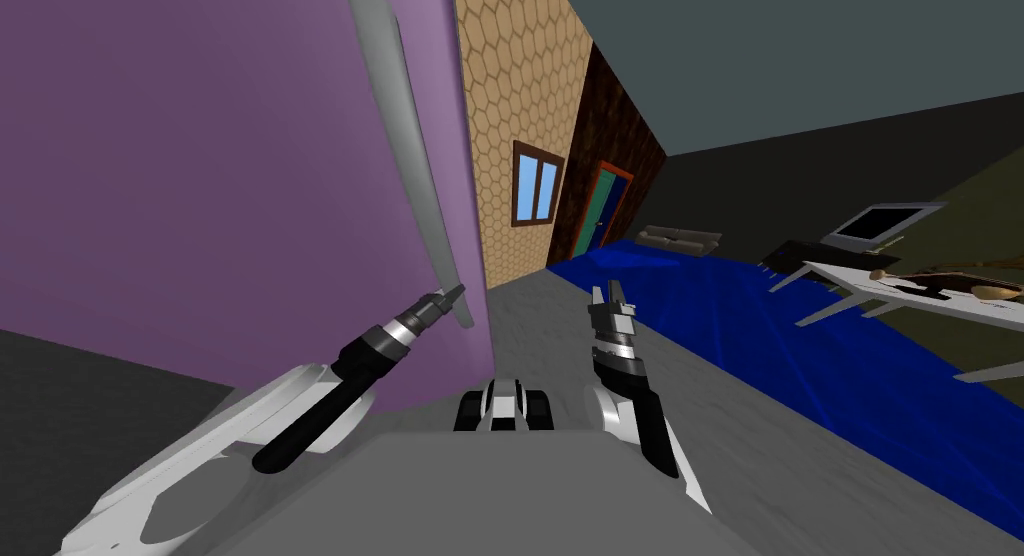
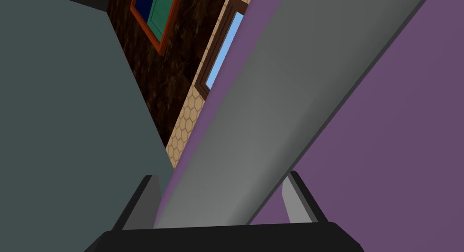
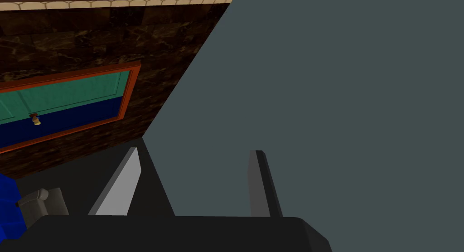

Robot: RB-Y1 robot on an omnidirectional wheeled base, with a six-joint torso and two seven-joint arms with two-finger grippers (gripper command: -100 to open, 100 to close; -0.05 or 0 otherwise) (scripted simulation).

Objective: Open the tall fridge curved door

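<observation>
My left gripper (image 1: 452, 298) spread astride low end of grey handle (image 1: 402, 120), 11 o'clock. I expect the purple door (image 1: 200, 180) to be stiff and heavy. Idle right gripper (image 1: 610, 295) spread too.

Head steeply down, left wrist hugging handle (image 2: 253, 127) (shared)

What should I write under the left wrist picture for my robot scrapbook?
Open left gripper straddles the grey handle of the purple fridge door.

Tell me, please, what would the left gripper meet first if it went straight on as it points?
The grey handle: the left gripper, open, straddles it, so it would probably strike that bar, with the purple fridge door behind.
</observation>
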